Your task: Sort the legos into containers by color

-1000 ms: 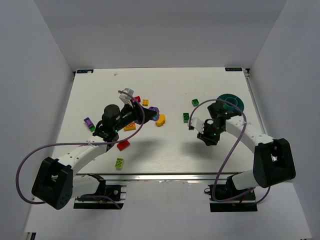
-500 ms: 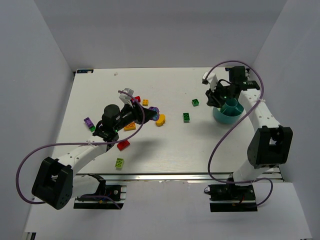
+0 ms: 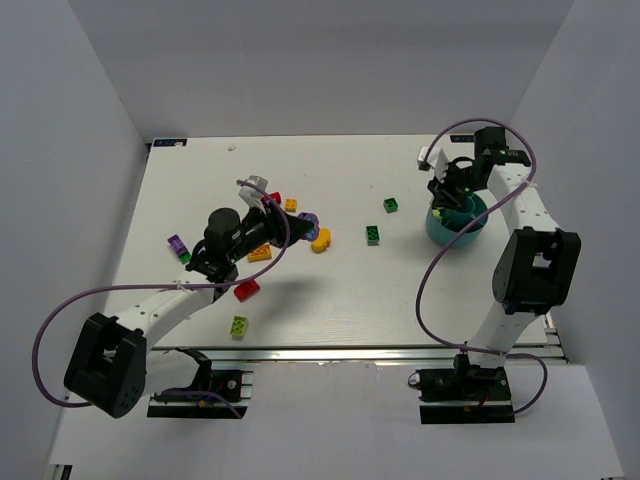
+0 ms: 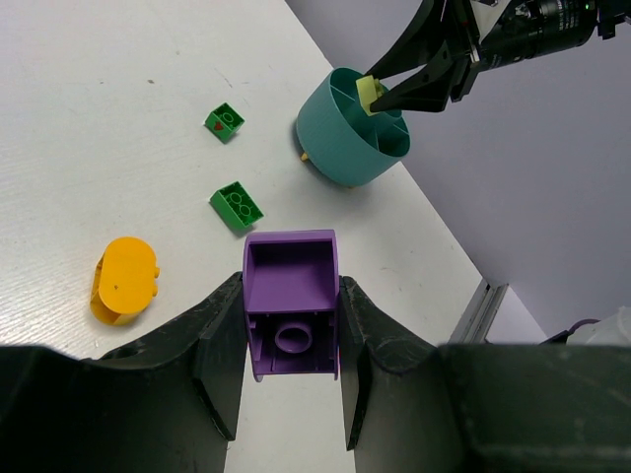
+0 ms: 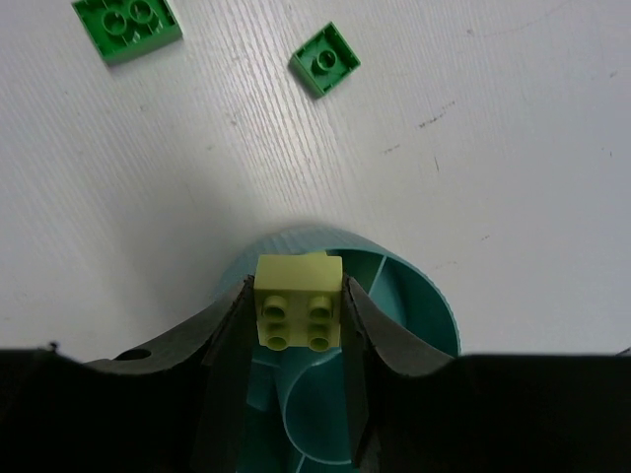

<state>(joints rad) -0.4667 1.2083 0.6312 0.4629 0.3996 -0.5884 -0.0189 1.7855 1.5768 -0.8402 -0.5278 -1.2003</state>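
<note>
The lime brick (image 5: 299, 301) sits pinched in your right claw (image 5: 296, 296), studs facing the wrist camera, one black finger pressed to each of its sides, so the jaws stand only as far apart as the brick is wide. It hangs right over the teal bowl (image 5: 419, 296), above the near rim and the inner dividing walls; you cannot tell which compartment lies under it. The bowl stands on the white desk (image 3: 330, 290) near its right edge. Just beside the bowl, on the side toward your left arm, two green bricks lie flat and apart from each other: a small one (image 3: 390, 205) and a larger one (image 3: 372, 234). Farther from the bowl the same way lies the oval orange-yellow brick (image 3: 320, 240). Your left claw (image 4: 289, 288) is well apart from the bowl, beyond that oval piece, clamped on a purple brick (image 4: 293, 305) with its hollow underside facing the wrist camera; the fingers grip its two side walls and it is lifted clear of the desk. Farthest from the bowl, around and under your left arm, lie a red brick (image 3: 247, 290), an orange one (image 3: 259, 253), a small yellow one (image 3: 290, 205), a lime one (image 3: 239, 325) and a purple one (image 3: 177, 243), all resting on the desk.
</note>
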